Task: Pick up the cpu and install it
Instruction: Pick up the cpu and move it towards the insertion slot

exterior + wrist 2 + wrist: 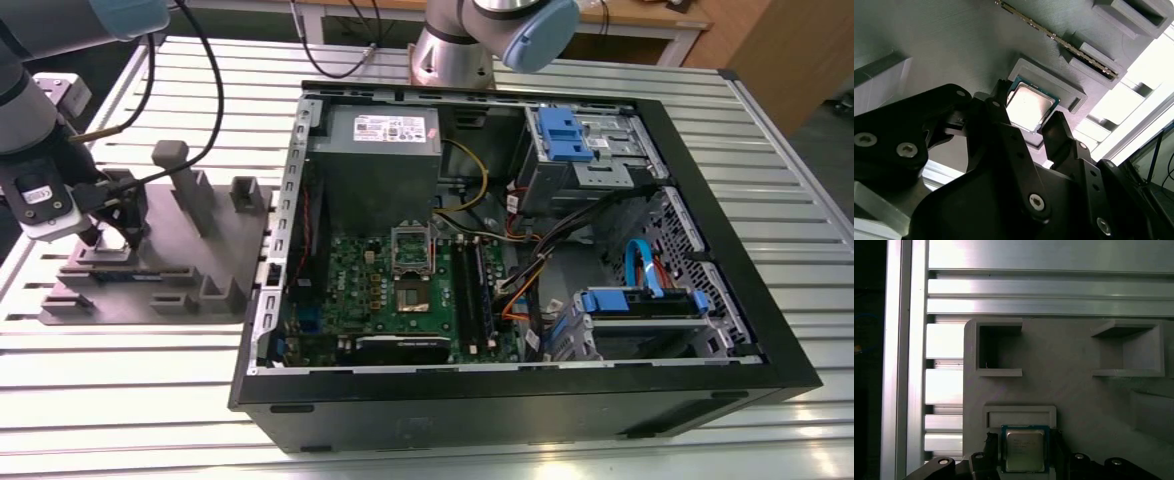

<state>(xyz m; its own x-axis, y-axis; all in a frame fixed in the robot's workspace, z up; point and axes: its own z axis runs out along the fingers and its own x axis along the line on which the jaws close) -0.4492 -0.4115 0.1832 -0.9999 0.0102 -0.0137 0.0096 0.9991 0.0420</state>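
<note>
The cpu (1030,104) (1025,449), a small square chip with a shiny metal top, lies flat in a shallow recess of the grey holder block (180,265). My gripper (114,238) (1028,106) (1024,445) is lowered over it at the exterior view's left. Its two black fingers (996,112) stand one on each side of the chip, open, with narrow gaps to its edges. The green motherboard (400,290) lies inside the open computer case (747,300), and its cpu socket (411,296) sits near the board's middle.
The holder block has raised posts (171,160) and empty pockets (999,347), and a memory stick (1054,37) rests in a slot beside the chip. A second arm's base (454,45) stands behind the case. Cables and blue drive bays (577,135) crowd the case's right half.
</note>
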